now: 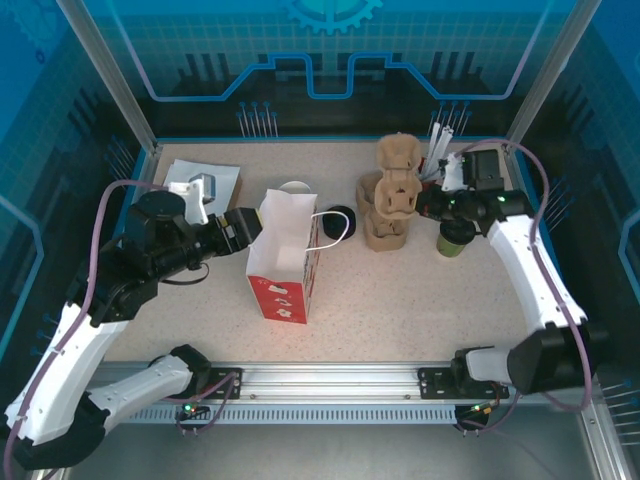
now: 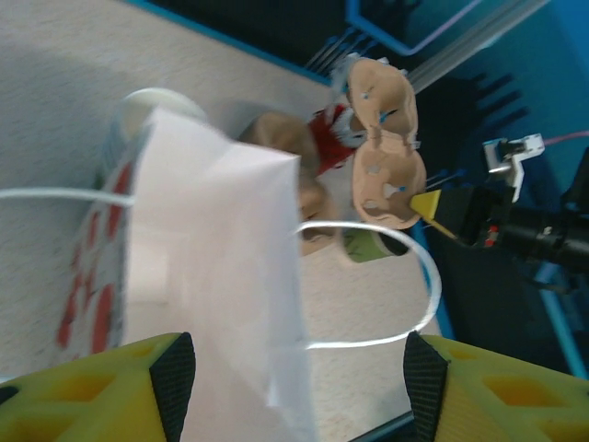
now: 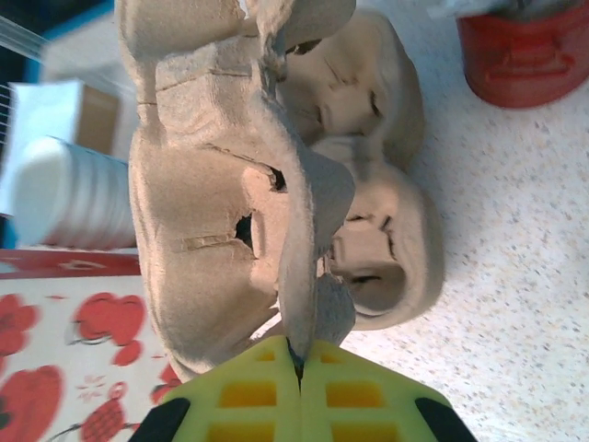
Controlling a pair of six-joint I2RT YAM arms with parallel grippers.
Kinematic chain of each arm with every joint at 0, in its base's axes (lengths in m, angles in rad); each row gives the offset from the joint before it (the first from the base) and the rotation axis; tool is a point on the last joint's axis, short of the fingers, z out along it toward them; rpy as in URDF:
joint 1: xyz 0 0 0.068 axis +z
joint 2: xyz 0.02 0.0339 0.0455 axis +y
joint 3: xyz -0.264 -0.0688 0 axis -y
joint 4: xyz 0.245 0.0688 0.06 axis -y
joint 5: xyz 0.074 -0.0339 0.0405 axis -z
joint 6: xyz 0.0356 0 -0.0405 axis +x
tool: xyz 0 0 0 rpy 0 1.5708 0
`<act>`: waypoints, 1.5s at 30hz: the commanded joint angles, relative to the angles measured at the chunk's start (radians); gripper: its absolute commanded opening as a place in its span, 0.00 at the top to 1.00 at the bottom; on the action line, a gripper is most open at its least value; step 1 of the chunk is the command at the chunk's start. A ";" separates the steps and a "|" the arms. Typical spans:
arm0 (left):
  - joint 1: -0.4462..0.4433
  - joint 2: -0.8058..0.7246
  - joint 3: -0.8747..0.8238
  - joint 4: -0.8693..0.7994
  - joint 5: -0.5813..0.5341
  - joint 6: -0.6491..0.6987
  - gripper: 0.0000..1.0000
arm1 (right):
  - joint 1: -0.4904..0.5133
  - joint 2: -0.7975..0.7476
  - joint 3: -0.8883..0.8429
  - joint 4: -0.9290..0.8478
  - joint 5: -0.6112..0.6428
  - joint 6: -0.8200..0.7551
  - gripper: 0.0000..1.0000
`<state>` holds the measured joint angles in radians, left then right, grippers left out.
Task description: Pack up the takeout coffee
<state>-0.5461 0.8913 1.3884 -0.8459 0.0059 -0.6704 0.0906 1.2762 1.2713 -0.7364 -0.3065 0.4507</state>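
Note:
The takeout coffee's dark green cup (image 1: 454, 242) stands at the right, its top hidden under my right arm; it is a green blur (image 2: 370, 245) in the left wrist view. My right gripper (image 1: 424, 205) (image 3: 296, 364) is shut on the edge of a brown pulp cup carrier (image 1: 397, 178) (image 3: 221, 184), held upright above the carrier stack (image 1: 383, 228) (image 3: 382, 193). A white paper bag with red hearts (image 1: 285, 262) (image 2: 212, 239) stands open in the middle. My left gripper (image 1: 250, 226) (image 2: 299, 387) is open, near the bag's top left edge.
A round black disc (image 1: 341, 219) lies on the table to the right of the bag, under its handle. A stack of white cups (image 1: 293, 187) (image 3: 69, 193) stands behind the bag. A red cup (image 3: 529, 46) with straws (image 1: 440, 140) sits at the back right. Papers (image 1: 205, 182) lie at the back left.

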 commanded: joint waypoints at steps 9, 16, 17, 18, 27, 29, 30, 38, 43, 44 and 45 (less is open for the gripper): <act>-0.018 0.180 0.007 0.521 0.333 0.018 0.37 | 0.021 -0.250 -0.042 0.340 -0.267 0.362 1.00; -0.058 0.342 0.102 0.610 0.401 0.036 0.37 | 0.119 -0.253 0.012 0.317 -0.270 0.391 1.00; -0.060 0.356 0.109 0.616 0.402 0.030 0.38 | 0.129 -0.253 0.014 0.316 -0.269 0.393 1.00; -0.063 0.370 0.115 0.626 0.402 0.026 0.38 | 0.138 -0.253 0.014 0.319 -0.269 0.397 1.00; -0.077 0.425 0.142 0.643 0.399 0.013 0.50 | 0.187 -0.248 0.026 0.316 -0.283 0.399 1.00; -0.079 0.429 0.144 0.634 0.393 0.013 0.51 | 0.193 -0.248 0.024 0.325 -0.285 0.404 1.00; -0.081 0.431 0.146 0.626 0.389 0.015 0.51 | 0.195 -0.247 0.022 0.332 -0.287 0.408 1.00; -0.087 0.443 0.155 0.599 0.384 0.030 0.59 | 0.211 -0.233 0.032 0.333 -0.301 0.409 1.00; -0.089 0.437 0.166 0.554 0.366 0.057 0.80 | 0.213 -0.228 0.047 0.278 -0.278 0.337 0.96; -0.090 0.432 0.168 0.536 0.358 0.068 0.85 | 0.213 -0.230 0.059 0.251 -0.262 0.306 0.94; -0.091 0.427 0.169 0.518 0.352 0.080 0.89 | 0.213 -0.232 0.070 0.222 -0.245 0.269 0.90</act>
<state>-0.6262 1.3289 1.5196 -0.2817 0.3725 -0.6289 0.2897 1.0515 1.2854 -0.4622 -0.5789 0.8124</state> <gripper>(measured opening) 0.137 0.075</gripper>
